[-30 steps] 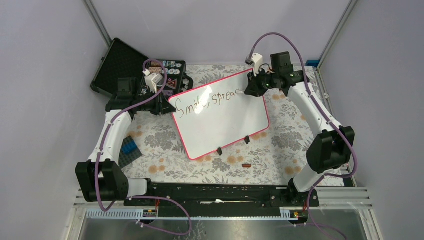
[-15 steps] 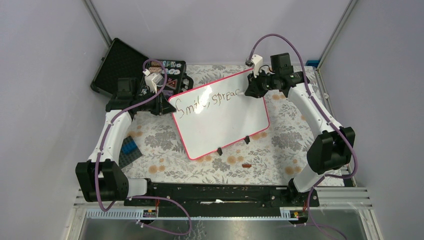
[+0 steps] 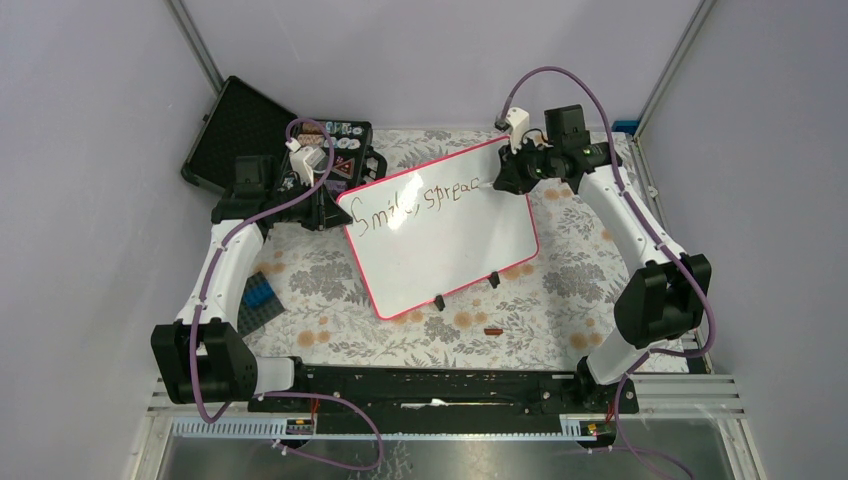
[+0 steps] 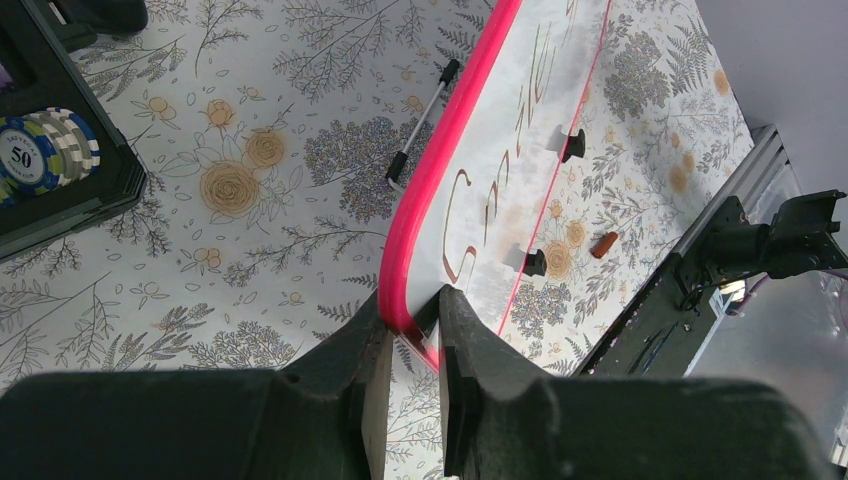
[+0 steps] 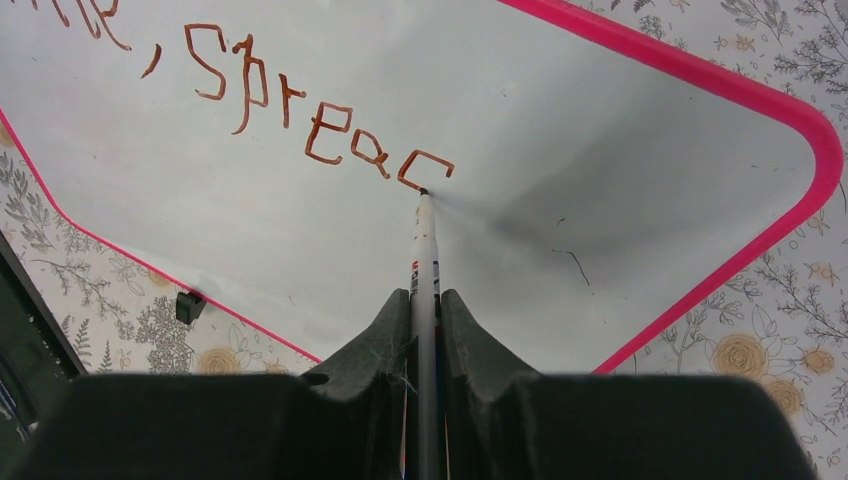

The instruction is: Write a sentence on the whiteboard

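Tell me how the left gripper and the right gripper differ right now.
The left gripper pinches the pink rim of the whiteboard at a corner; the right gripper holds a marker. The left gripper sits at the board's edge; the right gripper reaches over its face, marker tip touching the last letter of the sentence. Both are shut.

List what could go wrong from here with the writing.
The left gripper pinches only the corner rim of the whiteboard, so writing pressure might swivel it. The marker in the right gripper is mid-letter; a slip could spoil the sentence. Starting a lower line, that gripper might smear fresh ink.
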{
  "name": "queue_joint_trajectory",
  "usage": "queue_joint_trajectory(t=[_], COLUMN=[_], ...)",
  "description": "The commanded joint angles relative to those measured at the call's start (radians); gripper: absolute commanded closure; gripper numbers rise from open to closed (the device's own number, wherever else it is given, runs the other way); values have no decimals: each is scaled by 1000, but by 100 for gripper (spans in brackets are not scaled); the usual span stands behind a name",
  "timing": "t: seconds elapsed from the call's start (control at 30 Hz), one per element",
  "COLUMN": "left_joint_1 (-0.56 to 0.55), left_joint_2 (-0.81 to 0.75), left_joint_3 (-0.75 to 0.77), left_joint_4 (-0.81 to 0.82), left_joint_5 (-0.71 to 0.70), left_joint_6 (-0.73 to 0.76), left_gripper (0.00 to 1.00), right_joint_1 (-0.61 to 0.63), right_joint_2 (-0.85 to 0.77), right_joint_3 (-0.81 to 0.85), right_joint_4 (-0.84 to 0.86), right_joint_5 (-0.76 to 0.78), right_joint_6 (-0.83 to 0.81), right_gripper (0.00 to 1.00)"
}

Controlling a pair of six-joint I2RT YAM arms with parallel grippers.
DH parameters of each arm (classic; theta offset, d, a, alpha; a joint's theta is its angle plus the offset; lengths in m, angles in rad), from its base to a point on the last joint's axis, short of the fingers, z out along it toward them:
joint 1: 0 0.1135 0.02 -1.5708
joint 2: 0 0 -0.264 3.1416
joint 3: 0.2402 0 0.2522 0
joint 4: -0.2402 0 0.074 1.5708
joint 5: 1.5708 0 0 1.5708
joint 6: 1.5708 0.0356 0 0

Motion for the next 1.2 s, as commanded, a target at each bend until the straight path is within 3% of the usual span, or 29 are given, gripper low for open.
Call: queue_joint_trajectory(t=[0.0,0.8,1.17], left_joint_1=[-6,-6,-7], left_joint_2=[-20,-19,-19], left_joint_3=[2,-1,-1], left_joint_4=[51,51,51], left_joint_5=[-61,-63,-63], left_joint_6=[61,64,65], left_gripper=[100,100,100], right_joint_1=[-10,-14,-15], right_joint_2=[-8,46,33], right_joint_3=[55,161,136], right_joint_4=[20,21,19], right_joint_5=[41,59,46], right_joint_6=[-12,12,12], right_gripper=[100,100,100])
